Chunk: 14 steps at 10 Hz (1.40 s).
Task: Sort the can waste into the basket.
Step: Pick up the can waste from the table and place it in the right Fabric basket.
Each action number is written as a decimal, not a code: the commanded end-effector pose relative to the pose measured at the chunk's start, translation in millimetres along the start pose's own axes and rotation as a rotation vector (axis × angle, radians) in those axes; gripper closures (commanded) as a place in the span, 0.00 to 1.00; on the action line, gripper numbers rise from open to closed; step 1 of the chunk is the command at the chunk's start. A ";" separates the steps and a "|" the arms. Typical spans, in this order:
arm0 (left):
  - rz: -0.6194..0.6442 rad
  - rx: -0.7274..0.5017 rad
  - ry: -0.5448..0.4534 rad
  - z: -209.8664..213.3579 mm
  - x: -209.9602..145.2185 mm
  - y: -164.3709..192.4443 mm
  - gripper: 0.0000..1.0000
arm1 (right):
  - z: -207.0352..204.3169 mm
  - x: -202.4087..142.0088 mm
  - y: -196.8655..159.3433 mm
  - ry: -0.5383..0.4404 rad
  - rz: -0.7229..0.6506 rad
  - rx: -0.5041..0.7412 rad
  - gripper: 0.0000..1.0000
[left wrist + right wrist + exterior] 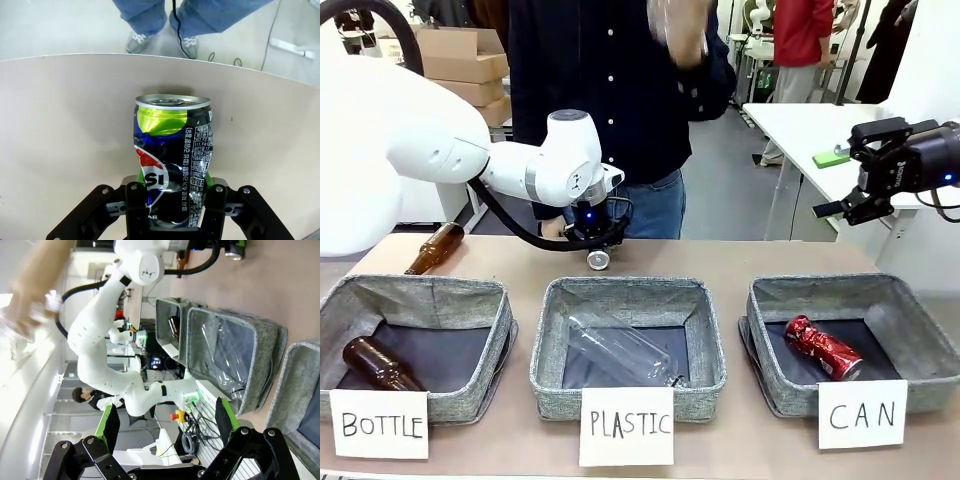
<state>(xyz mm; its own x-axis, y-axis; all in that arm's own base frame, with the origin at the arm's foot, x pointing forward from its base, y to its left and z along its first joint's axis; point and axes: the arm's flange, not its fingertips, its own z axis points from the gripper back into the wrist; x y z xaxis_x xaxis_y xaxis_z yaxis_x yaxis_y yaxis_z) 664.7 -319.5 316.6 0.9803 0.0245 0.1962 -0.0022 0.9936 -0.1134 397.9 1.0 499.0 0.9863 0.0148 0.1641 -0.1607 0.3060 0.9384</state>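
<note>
Front view, from my left: a brown bottle (pixel 433 248) lies on the table (pixel 740 265) beyond the BOTTLE basket (pixel 420 290); it isn't mine to move. Toward the middle, the left gripper (pixel 595 236) is low at the table's far side, behind the PLASTIC basket (pixel 630 290), and clamped on the black can (pixel 598 260). The left wrist view confirms it: the green pads (pixel 210 181) squeeze the can's (pixel 172 160) lower body from both sides, and its length runs across the way the fingers point. I can't tell whether it has left the tabletop.

It is thin, dented metal with slick glossy print, creased at the waist, so I judge more squeeze would only buckle it. I'd lift straight up first and then carry it right, high enough to clear the soft woven rims.

Farther right sits the CAN basket (pixel 840 288), grey fabric with a dark lining. The red can (pixel 823 347), shiny and crumpled, is already inside. I'd let go low, beside it.

At the far right the right gripper (pixel 848 206) hangs above that basket with its jaws apart and empty. Because it sits close to my route, I'd watch for a clash.
</note>
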 end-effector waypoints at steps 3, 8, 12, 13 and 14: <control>0.042 0.015 -0.039 6.2 1.8 19.5 1.00 | 1.4 0.6 3.3 0.003 -0.020 -0.015 0.00; -0.129 -0.247 -0.187 149.3 -74.6 103.8 1.00 | 1.4 0.6 3.3 0.003 -0.020 -0.015 0.00; -0.600 -0.606 -0.203 226.9 -227.3 160.5 1.00 | 1.4 0.6 3.3 0.003 -0.020 -0.015 0.00; -0.778 -0.654 -0.165 230.6 -267.3 170.4 1.00 | 1.4 0.6 3.3 0.003 -0.020 -0.015 0.00; -0.756 -0.605 -0.253 231.1 -290.8 176.9 1.00 | 1.4 0.6 3.3 0.003 -0.020 -0.015 0.00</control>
<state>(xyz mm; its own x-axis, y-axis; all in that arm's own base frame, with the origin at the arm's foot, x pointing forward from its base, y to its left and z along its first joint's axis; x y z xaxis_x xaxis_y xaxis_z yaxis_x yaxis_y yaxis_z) 349.5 -201.2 499.8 0.6750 -0.4205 0.6062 0.7145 0.5773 -0.3952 397.9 0.2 499.8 0.9862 0.0131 0.1649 -0.1609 0.3068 0.9381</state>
